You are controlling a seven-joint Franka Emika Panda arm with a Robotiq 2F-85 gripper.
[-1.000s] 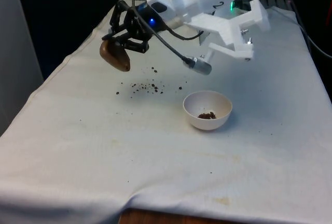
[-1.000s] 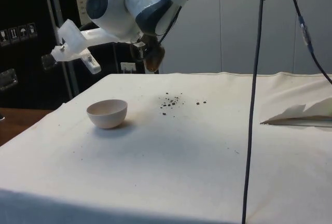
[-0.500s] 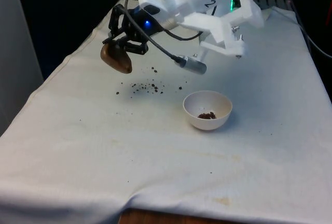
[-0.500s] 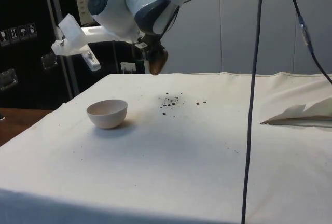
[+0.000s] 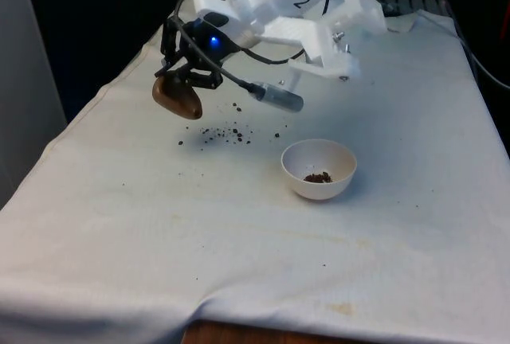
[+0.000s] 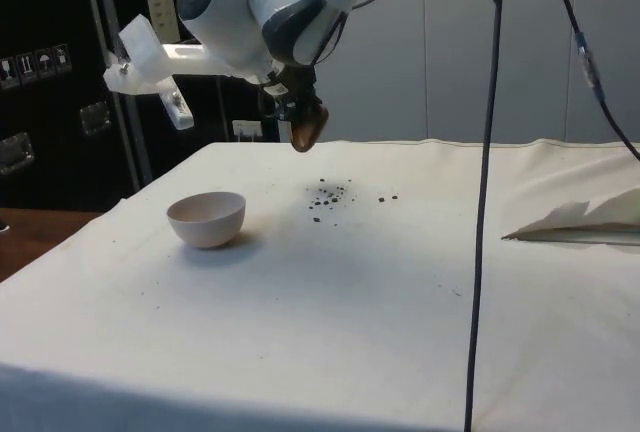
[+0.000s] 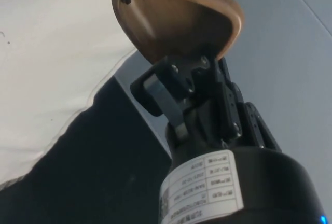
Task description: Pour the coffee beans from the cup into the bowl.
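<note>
Holding brown cup (image 5: pixel 178 96) tipped, gripper (image 5: pixel 185 77) clamped on its rim. Some beans in bowl (image 5: pixel 319 170); spilled beans (image 5: pixel 225 132) at bowl's ten o'clock. Pour apparently finished, imperfectly.

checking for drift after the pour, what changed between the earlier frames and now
The gripper, shut on the brown cup, shifted a little lower. The bowl, the beans in it and the spilled coffee beans on the cloth stayed put.
</note>
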